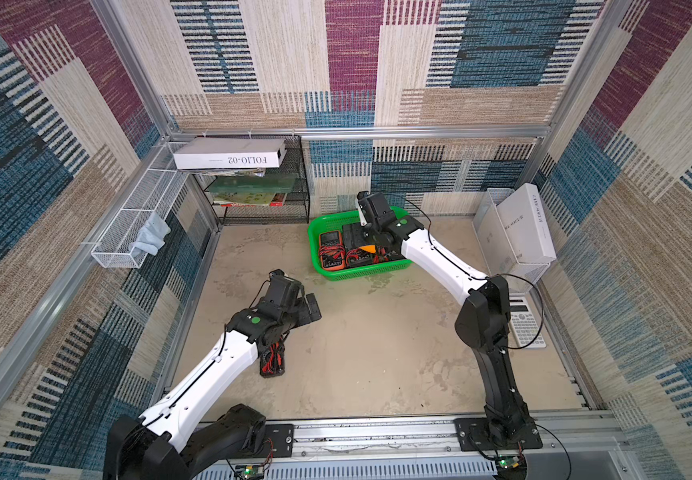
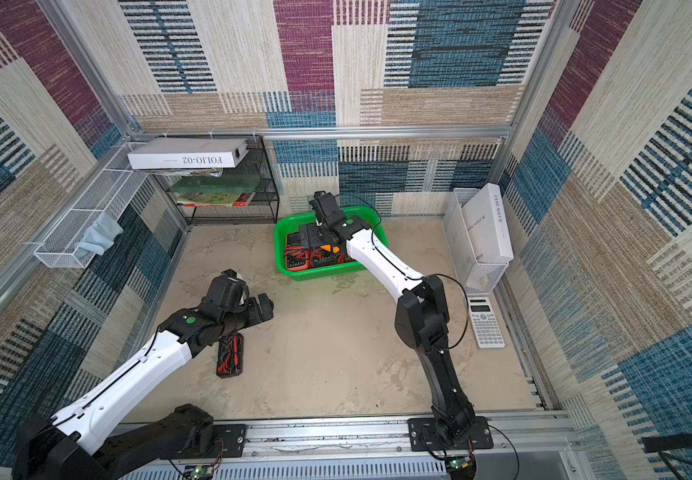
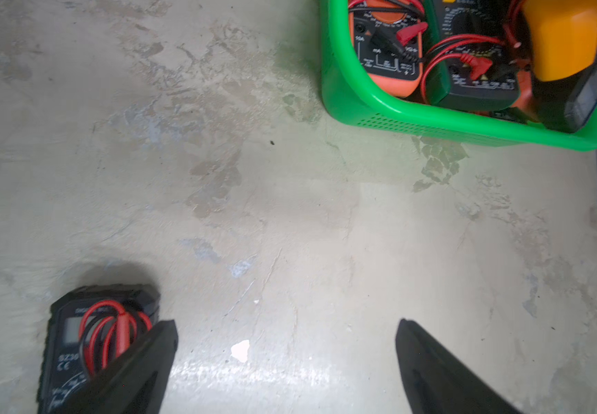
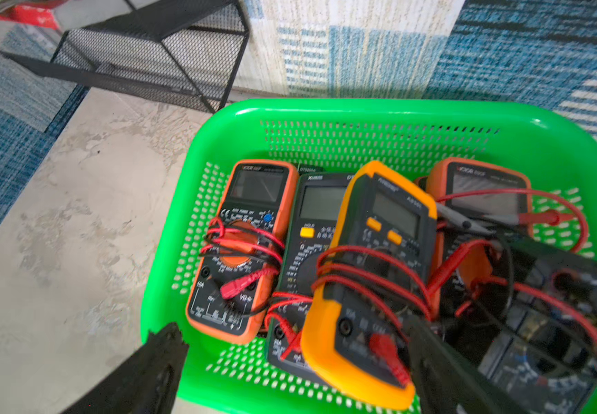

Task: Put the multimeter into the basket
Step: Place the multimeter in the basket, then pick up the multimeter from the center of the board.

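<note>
Lab robot cell: aluminium frame [image 1: 377,132], carpeted walls [image 1: 352,50].

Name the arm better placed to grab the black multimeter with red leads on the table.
Left. The left fingers hang open beside that black multimeter; the right fingers hover over the bright green plastic basket.

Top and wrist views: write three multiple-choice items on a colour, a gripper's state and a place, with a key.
1. The basket is: A white; B green; C blue.
2. The left gripper is: A shut on a multimeter; B shut, empty; C open, empty.
3. The black multimeter lies: A on the table near the left gripper; B in the basket; C leaning on the basket.
B: bright green plastic. C: bare table shows between its fingers. A: it lies well apart from the basket.
</note>
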Controlling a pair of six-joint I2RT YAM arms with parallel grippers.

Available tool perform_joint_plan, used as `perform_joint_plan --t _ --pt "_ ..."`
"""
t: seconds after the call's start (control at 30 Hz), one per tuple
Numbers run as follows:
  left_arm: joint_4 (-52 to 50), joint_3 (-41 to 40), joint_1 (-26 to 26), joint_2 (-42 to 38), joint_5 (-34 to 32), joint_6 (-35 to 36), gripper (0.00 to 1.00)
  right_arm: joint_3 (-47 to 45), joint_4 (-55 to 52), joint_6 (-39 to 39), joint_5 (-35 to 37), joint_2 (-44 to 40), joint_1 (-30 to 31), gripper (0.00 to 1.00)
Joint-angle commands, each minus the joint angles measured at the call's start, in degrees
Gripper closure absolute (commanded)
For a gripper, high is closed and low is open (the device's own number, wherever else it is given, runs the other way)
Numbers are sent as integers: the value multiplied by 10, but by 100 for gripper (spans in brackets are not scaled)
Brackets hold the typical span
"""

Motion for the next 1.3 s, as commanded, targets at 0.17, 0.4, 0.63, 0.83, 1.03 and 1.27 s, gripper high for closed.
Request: perform_joint_plan --t 0.17,0.4,0.63,0.83,1.03,1.27 --pt "-102 -63 1 -71 -56 -40 0 -163 76 16 10 -113 45 0" --pt "-125 -121 1 -111 -78 -76 0 -326 139 46 2 -224 77 0" --pt "-111 -169 1 -126 -99 -107 0 -452 182 77 2 -318 102 0" --pt "-99 -195 1 -130 -124 -115 0 -506 193 90 7 -363 110 0" --pt "-82 -204 3 -125 -128 -111 0 -523 192 93 6 -374 112 1" --pt "-62 -209 8 -110 -122 -111 0 -523 193 95 2 -375 123 0"
